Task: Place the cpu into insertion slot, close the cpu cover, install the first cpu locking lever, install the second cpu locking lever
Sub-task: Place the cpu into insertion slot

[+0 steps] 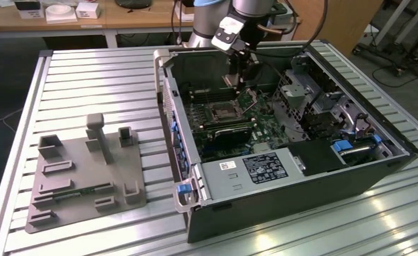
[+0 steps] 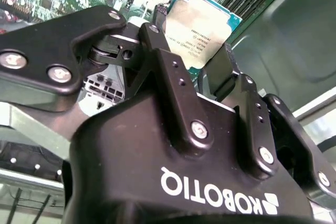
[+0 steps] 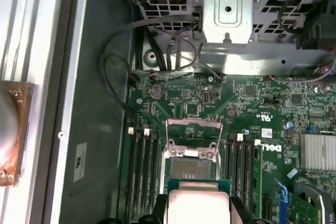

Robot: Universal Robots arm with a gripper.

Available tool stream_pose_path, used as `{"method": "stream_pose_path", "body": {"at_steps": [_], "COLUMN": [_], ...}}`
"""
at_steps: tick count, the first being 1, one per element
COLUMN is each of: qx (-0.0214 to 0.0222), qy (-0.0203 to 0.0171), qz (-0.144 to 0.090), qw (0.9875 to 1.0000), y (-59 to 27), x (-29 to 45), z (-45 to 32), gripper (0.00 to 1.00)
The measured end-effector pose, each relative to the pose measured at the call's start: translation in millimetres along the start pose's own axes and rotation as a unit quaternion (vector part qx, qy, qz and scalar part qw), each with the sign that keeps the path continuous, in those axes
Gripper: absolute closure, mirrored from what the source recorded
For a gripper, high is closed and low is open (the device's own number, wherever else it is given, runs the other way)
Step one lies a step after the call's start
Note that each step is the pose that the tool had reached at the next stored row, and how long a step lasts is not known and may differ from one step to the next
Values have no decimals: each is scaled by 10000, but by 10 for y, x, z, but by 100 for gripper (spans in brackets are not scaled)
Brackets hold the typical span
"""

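The cpu (image 3: pixel 197 205), a flat square chip with a pale metal top and green edge, is clamped by its edges, and my gripper (image 3: pixel 198 209) is shut on it. The second wrist view shows the cpu (image 2: pixel 202 24) held in the gripper (image 2: pixel 191 38) by the black fingers (image 2: pixel 157 30). It hangs above the green board inside the open computer case (image 1: pixel 280 213). The insertion slot (image 3: pixel 191 170) lies just beyond the chip, dark-centred and uncovered. The cpu cover (image 3: pixel 193 132) is swung up and open behind it. In the exterior view the gripper (image 1: pixel 239 80) hangs over the insertion slot (image 1: pixel 219 113).
Long memory slots (image 3: pixel 142 171) flank the socket on both sides. Black cables (image 3: pixel 115 56) loop near a metal drive cage (image 3: pixel 226 14) beyond the board. The robot arm's round metal base stands outside the case. A grey fixture plate (image 1: pixel 81 176) sits on the slatted table at the exterior view's left.
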State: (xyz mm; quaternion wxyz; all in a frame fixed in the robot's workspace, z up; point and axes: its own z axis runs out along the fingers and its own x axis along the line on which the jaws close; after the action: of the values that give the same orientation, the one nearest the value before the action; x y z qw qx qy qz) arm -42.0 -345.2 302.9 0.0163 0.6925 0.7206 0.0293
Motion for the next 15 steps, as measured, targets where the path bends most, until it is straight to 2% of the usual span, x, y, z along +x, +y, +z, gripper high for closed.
{"method": "stream_pose_path", "body": {"at_steps": [15], "qx": [6], "qy": [-2], "qz": [26], "qw": [10000], "y": [-8], "x": [-1], "z": [65], "gripper": [46]}}
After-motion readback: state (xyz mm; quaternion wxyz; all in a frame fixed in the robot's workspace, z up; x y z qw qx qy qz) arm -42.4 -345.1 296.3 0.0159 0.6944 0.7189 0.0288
